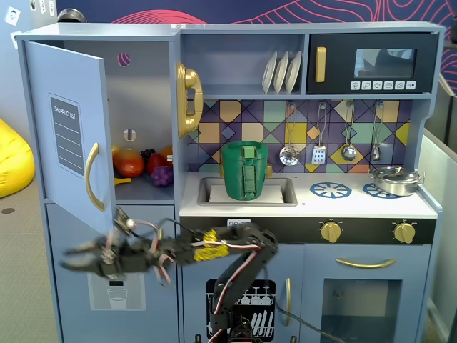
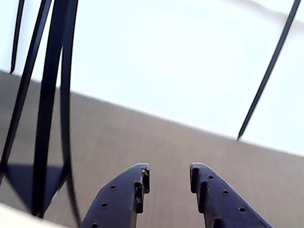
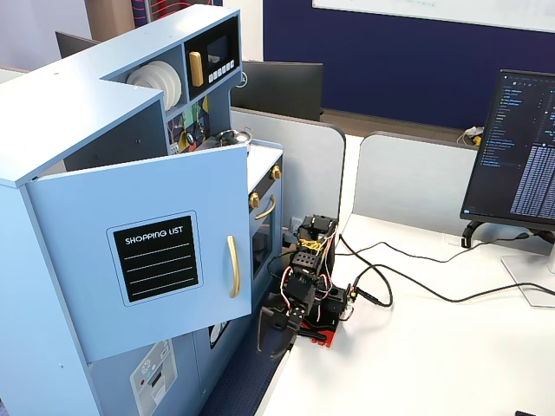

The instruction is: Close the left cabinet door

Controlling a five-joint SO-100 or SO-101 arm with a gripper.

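The left cabinet door (image 1: 68,93) is light blue with a black "SHOPPING LIST" panel and a curved gold handle (image 1: 91,177). It stands swung open from the toy kitchen's upper left compartment. It also shows open in the other fixed view (image 3: 147,217), as does its handle (image 3: 232,266). My arm reaches left across the kitchen's lower front. My gripper (image 1: 75,255) is blurred, just below the door's lower edge and apart from it. In the wrist view the gripper (image 2: 168,173) has its jaws apart with nothing between them, and shows only floor and wall. In the side fixed view the gripper (image 3: 270,334) sits to the right of the door.
Toy fruit (image 1: 136,163) lies inside the open compartment. A gold phone (image 1: 189,100) hangs beside it and a green basket (image 1: 245,170) stands in the sink. A yellow beanbag (image 1: 11,161) is at far left. Cables (image 3: 408,282) and a monitor (image 3: 520,147) are on the white desk.
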